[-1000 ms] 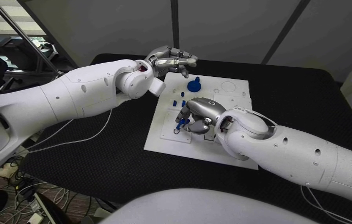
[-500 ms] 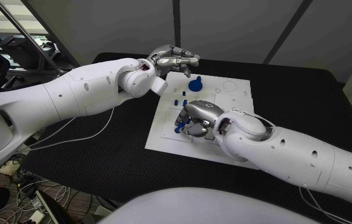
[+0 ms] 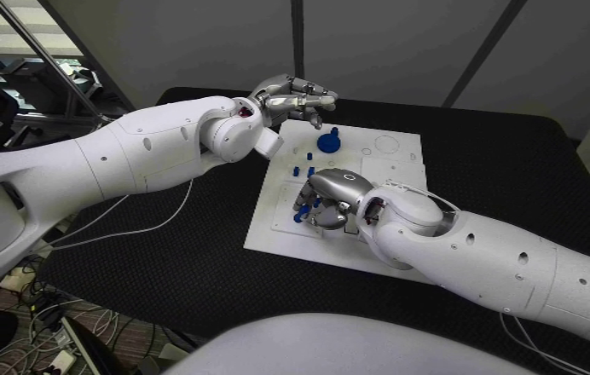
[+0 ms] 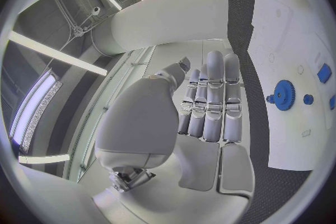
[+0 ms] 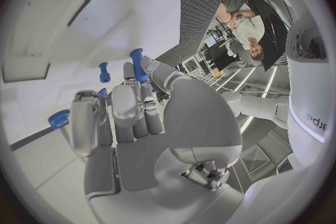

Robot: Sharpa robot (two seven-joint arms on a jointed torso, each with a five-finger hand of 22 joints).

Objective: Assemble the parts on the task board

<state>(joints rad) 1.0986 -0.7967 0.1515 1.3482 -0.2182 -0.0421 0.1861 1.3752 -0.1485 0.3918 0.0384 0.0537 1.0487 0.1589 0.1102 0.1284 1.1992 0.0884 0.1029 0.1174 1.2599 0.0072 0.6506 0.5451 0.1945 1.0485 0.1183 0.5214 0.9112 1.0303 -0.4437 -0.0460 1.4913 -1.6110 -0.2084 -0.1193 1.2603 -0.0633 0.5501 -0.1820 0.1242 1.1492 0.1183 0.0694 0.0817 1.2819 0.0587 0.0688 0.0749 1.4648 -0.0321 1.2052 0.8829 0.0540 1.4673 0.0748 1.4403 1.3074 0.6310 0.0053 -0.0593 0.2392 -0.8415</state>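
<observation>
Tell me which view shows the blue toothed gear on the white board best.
Left wrist view: the blue toothed gear lies unobstructed on the white task board, teeth and hub visible. In the head view it is a small blue shape near the left hand, teeth unreadable. The right wrist view shows a blue round piece at the edge; I cannot tell if it is the gear.

One white task board is lying on one black table, carrying one blue gear and at least four small blue pegs, while two silver hands, left and right, are reaching over it.
</observation>
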